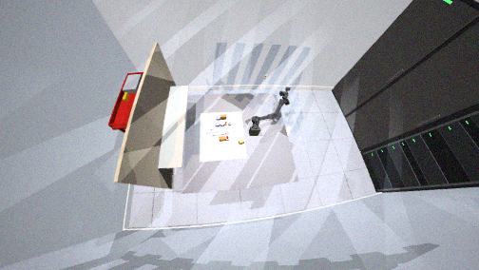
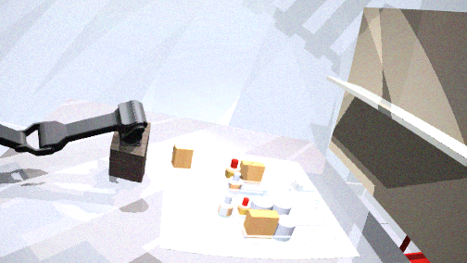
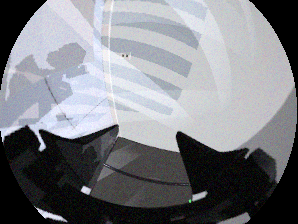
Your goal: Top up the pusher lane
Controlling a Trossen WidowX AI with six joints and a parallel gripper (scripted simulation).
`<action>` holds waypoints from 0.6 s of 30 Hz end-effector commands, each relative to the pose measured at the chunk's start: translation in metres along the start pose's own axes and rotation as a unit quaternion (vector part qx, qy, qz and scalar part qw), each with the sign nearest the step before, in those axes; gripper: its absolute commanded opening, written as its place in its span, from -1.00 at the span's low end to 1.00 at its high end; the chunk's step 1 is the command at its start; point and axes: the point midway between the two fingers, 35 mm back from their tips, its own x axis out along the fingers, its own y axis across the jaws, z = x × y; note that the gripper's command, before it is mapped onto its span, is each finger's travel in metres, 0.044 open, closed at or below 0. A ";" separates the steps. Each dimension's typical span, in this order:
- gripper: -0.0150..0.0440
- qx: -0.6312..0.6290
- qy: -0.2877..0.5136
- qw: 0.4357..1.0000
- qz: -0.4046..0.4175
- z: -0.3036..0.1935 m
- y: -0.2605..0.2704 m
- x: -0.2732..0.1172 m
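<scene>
My gripper (image 1: 287, 90) (image 3: 148, 131) is open and empty, far from the white table top (image 1: 211, 153) (image 2: 195, 231); it is out of the exterior view. On the table in that view stand two red-capped jars, one (image 2: 233, 171) beside the rear tan block and one (image 2: 244, 207) nearer the front. Two pale-capped jars, one (image 2: 235, 183) near the rear and one (image 2: 226, 208) near the front, stand close by. Pale grey cylinders (image 2: 284, 229) stand behind the front block. The washed-out lanes are too faint to tell which is sprung, or which jar is loose and matches.
Tan blocks (image 2: 183, 156) (image 2: 252, 171) (image 2: 261, 222) stand on the table. The arm's dark base (image 1: 255, 130) (image 2: 129, 162) is beside it. A large brown panel (image 1: 147, 119) (image 2: 417, 93) with a white shelf (image 1: 175, 128) rises at the far side, with a red cart (image 1: 124, 114) behind. Dark cabinets (image 1: 409, 81) stand opposite.
</scene>
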 end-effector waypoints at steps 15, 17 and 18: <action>1.00 -0.261 -0.084 0.947 -0.166 0.109 -0.160 -0.019; 1.00 -0.305 -0.095 0.927 -0.197 0.133 -0.187 -0.028; 1.00 -0.323 -0.099 0.917 -0.210 0.143 -0.198 -0.033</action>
